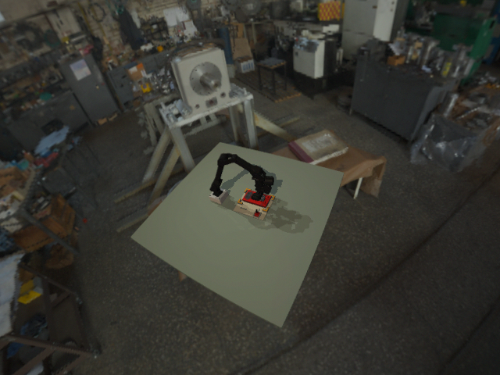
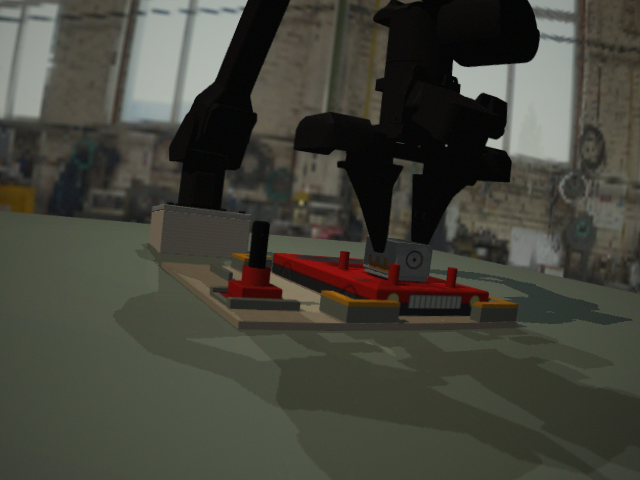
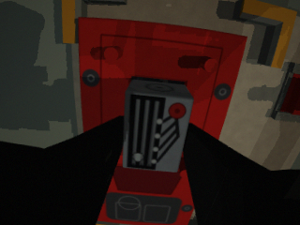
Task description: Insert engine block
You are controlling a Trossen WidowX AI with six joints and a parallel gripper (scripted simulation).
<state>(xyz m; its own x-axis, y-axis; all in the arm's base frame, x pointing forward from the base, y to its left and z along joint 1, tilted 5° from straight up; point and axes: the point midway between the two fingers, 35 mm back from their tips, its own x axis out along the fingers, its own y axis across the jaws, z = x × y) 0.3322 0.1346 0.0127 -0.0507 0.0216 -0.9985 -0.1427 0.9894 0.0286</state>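
Wrist view: block [image 2: 413, 259] [image 3: 157, 133] gripped in jaws, over body [image 1: 264, 203] [image 2: 323, 276] [image 3: 155, 28], opening's dark edge [image 3: 159, 80] at 12 o'clock. Check slots against rib, lower straight between 2 pegs [image 2: 394, 274] [image 3: 112, 52] at 11 and 1 o'clock, seat fully, then release.

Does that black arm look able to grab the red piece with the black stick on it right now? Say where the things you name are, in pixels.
Probably not yet: its pincer [image 2: 404, 245] [image 3: 154, 127] is shut on the grey engine block [image 2: 397, 259] [image 3: 164, 133]. Otherwise the black stick [image 2: 259, 244] stands upright beside the red car body [image 2: 330, 274] [image 3: 155, 61], its top uncovered.
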